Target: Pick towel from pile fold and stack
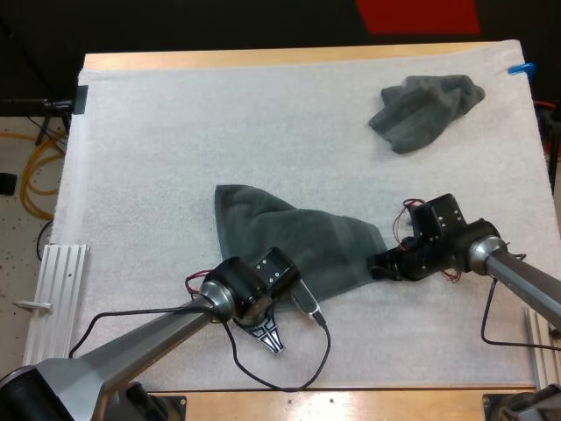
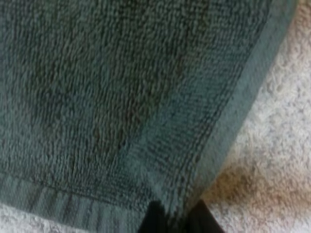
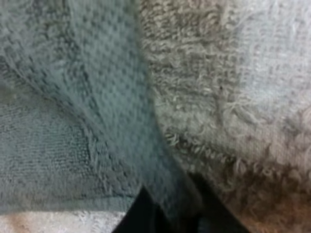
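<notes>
Left gripper (image 2: pixel 172 219) and right gripper (image 3: pixel 170 208) are clamped on the hem of the spread towel (image 1: pixel 298 241); both ends should be raised together, kept taut.

Wooden table (image 1: pixel 263 59) under white mat (image 1: pixel 175 132); flat towel (image 1: pixel 298 241) near, crumpled towel (image 1: pixel 425 110) far right.

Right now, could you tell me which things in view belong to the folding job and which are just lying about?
Job: spread towel, held by left gripper at its near edge and right gripper at its right corner; crumpled towel, waiting at the far right.
Lying about: white mat; metal rail beside its near left corner.
</notes>
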Available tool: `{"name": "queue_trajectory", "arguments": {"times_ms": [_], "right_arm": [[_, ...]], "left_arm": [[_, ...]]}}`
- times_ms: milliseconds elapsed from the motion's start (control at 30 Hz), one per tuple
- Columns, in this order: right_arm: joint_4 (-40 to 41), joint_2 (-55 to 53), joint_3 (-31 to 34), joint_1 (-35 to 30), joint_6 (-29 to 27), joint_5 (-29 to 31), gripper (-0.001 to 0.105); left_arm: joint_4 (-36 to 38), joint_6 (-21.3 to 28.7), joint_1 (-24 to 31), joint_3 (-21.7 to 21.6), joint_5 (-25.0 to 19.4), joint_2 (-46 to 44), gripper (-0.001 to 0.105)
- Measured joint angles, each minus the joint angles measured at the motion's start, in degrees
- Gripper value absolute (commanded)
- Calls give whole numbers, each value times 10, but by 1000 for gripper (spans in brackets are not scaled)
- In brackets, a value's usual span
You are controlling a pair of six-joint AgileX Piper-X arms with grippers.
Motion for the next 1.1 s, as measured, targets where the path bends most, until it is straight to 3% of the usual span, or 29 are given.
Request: {"name": "queue_trajectory", "arguments": {"times_ms": [167,367,533,833,1100], "right_arm": [[0,-75,0,0,10,3,1],[0,-249,-5,0,75,4,1],[24,-365,-47,0,115,20,1],[184,-451,-129,2,120,47,1],[316,-495,-137,65,143,49,1]], "left_arm": [[-16,-48,0,-8,0,-56,0],[-27,-84,0,-63,0,-165,0],[-57,-110,0,-101,0,-243,0],[-61,-140,0,-130,0,-317,0],[-41,-179,-3,-131,6,-367,0]]}}
